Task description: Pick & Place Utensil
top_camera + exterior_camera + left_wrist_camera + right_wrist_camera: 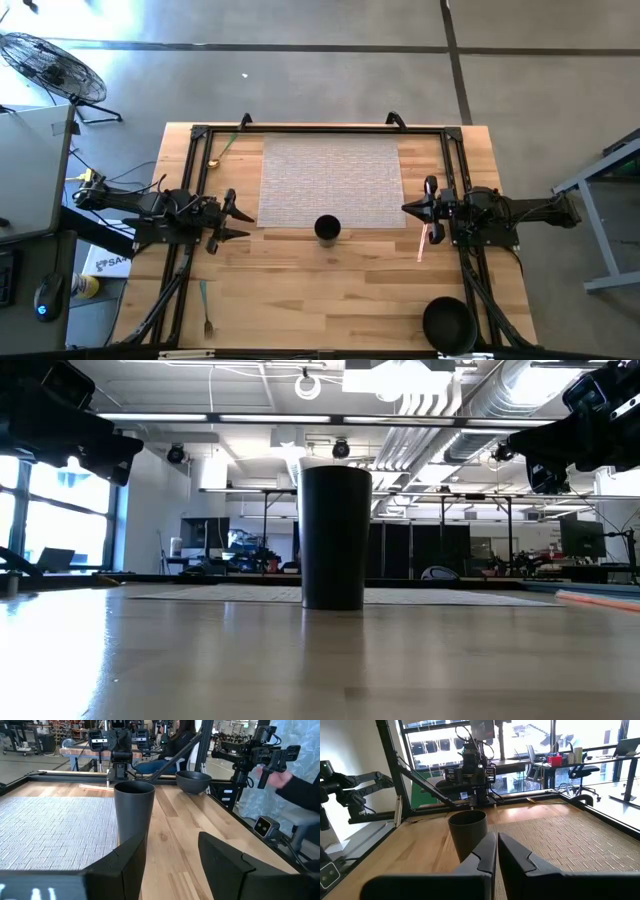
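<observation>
A black cup (327, 229) (335, 540) stands upright on the wood, at the near edge of a grey woven placemat (330, 180). A pink utensil (424, 240) lies flat on the table under my right arm. A teal-handled fork (207, 318) lies at the near left. A green-handled spoon (222, 150) lies at the far left. My left gripper (240, 220) (172, 840) is open, left of the cup (134, 810) and pointing at it. My right gripper (408, 208) (497, 837) is shut, right of the cup (468, 832). Both hover above the table.
A black bowl (448, 322) (193, 781) sits at the near right corner. A black frame (200, 135) runs along the table's left, right and far sides. Beyond the near edge, a person's hand (275, 777) in a dark sleeve is at a black robot arm.
</observation>
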Tool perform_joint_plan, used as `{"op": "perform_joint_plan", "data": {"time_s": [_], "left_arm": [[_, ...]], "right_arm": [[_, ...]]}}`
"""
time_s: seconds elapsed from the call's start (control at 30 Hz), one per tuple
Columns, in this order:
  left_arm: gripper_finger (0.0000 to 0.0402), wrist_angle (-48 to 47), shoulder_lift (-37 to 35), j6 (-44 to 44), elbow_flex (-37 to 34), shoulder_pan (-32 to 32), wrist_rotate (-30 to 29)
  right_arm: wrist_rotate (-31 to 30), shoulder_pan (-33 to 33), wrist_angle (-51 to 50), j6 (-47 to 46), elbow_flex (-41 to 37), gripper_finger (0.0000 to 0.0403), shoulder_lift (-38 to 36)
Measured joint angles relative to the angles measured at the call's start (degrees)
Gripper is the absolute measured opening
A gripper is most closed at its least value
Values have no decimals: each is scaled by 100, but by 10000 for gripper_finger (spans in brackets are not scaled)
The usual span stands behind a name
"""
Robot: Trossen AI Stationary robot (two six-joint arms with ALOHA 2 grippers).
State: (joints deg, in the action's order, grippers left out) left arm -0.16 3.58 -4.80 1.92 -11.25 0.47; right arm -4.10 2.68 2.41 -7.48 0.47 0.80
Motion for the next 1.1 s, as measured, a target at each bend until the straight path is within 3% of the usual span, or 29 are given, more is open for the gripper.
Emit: {"op": "perform_joint_plan", "data": {"time_s": [0.57,1.1], "left_arm": [[177,0,1,0,1,0,0],[177,0,0,0,2,-1,0]], "right_arm": [[-5,-4,14,2,0,12,-2],[-22,-4,704,-79,1,12,-2]]}}
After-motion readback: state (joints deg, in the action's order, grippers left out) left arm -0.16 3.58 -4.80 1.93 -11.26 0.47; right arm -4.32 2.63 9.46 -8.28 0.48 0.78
